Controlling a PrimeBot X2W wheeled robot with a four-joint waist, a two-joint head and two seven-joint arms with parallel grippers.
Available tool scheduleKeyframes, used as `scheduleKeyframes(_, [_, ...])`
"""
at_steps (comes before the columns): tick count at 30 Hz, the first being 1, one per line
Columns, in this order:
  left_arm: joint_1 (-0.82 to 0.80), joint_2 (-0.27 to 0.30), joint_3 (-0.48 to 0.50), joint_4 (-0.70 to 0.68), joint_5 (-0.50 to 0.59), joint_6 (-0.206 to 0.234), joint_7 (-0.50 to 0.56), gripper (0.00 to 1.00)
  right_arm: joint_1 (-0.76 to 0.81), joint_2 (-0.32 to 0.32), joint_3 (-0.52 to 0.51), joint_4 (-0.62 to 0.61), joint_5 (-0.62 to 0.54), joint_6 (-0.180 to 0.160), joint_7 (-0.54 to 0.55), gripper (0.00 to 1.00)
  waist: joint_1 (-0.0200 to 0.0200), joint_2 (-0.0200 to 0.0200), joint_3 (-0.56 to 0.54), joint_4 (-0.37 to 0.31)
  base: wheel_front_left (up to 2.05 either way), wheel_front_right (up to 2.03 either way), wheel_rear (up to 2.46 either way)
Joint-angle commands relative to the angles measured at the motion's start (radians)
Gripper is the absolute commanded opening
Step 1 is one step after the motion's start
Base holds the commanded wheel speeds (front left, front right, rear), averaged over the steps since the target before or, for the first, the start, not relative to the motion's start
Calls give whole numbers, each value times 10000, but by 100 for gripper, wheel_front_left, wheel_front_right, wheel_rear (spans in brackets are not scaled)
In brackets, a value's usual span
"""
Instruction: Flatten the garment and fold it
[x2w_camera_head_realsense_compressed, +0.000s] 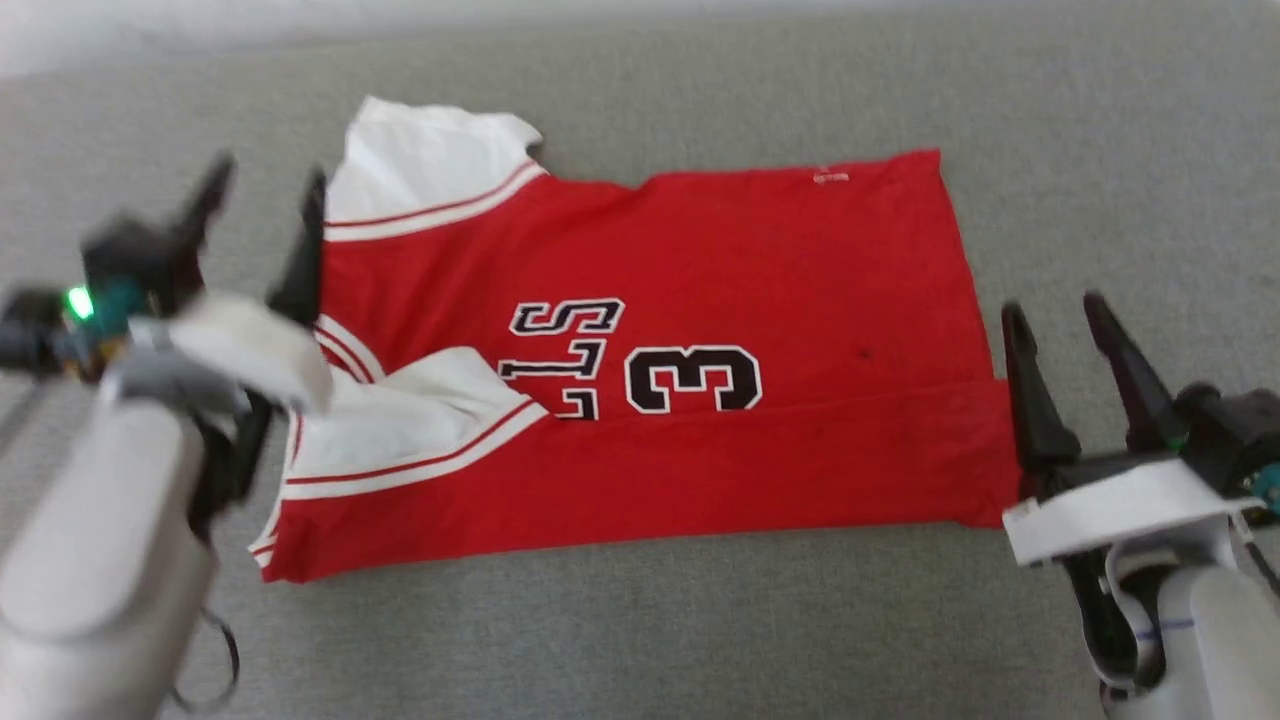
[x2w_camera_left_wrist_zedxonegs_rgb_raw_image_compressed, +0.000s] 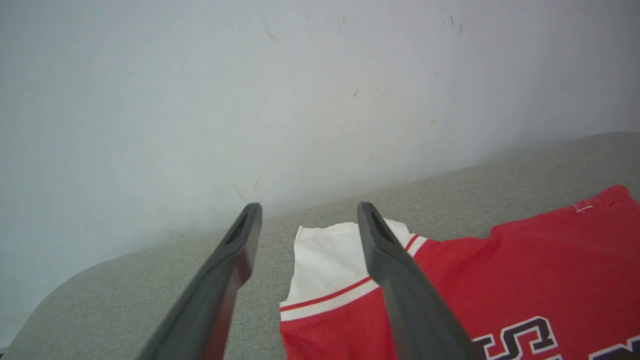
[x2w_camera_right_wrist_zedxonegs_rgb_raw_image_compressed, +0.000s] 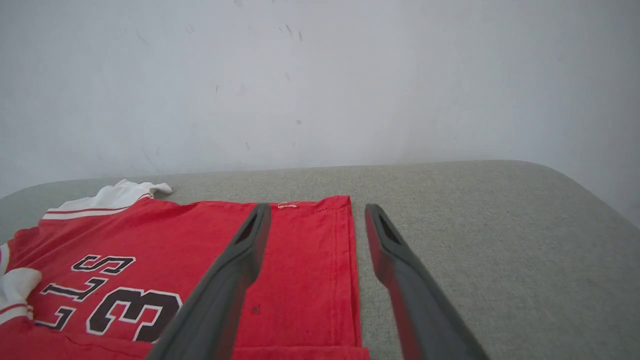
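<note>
My left jaws are smeared with blur in the head view. One finger (x2w_camera_head_realsense_compressed: 303, 250) crosses the collar end of the garment (x2w_camera_head_realsense_compressed: 720, 260), and I cannot tell whether it touches the cloth. My pale forearm (x2w_camera_head_realsense_compressed: 100, 540) stops short of the near left corner. From my left wrist, a finger (x2w_camera_left_wrist_zedxonegs_rgb_raw_image_compressed: 400, 290) covers part of the far sleeve (x2w_camera_left_wrist_zedxonegs_rgb_raw_image_compressed: 325, 255) and its striped trim, and the lettering runs off the bottom of that view.

The garment lies flat on the grey cloth-covered worktop (x2w_camera_head_realsense_compressed: 700, 630), collar end to my left and hem to my right. Its near long edge is folded up over the front, and that fold swallows the lower part of the black letters (x2w_camera_head_realsense_compressed: 560, 350). I make out an S and an L, and the next letter is cut short. The near sleeve (x2w_camera_head_realsense_compressed: 420, 420) is turned in over the chest and hides more lettering.

The count is one garment, two white sleeves, one whole numeral 3 (x2w_camera_head_realsense_compressed: 692, 378), one small white mark (x2w_camera_head_realsense_compressed: 830, 177) near the far hem corner, and one dark speck (x2w_camera_head_realsense_compressed: 865, 352).

I have two sets of jaws with two fingers each. Both sets stand spread wide and hold nothing. My right jaws sit just beside the middle of the hem. From that wrist, one finger (x2w_camera_right_wrist_zedxonegs_rgb_raw_image_compressed: 225, 290) lies over the red cloth in view and the other over bare worktop. A pale wall (x2w_camera_right_wrist_zedxonegs_rgb_raw_image_compressed: 320, 75) stands behind.
</note>
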Motion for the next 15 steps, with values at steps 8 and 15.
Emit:
scheduleKeyframes(8, [-2913, 711, -141, 1289, -100, -903, 2395, 100, -1194, -78, 672, -38, 168, -9, -452, 100, -2, 0, 2302, -1340, 0, 0, 0])
scheduleKeyframes(15, [-4936, 1102, 123, 2051, -640, -965, 4959, 100, -1809, 20, 1101, -236, 366, -9, -540, 100, -2, 0, 3348, -2107, 0, 0, 0])
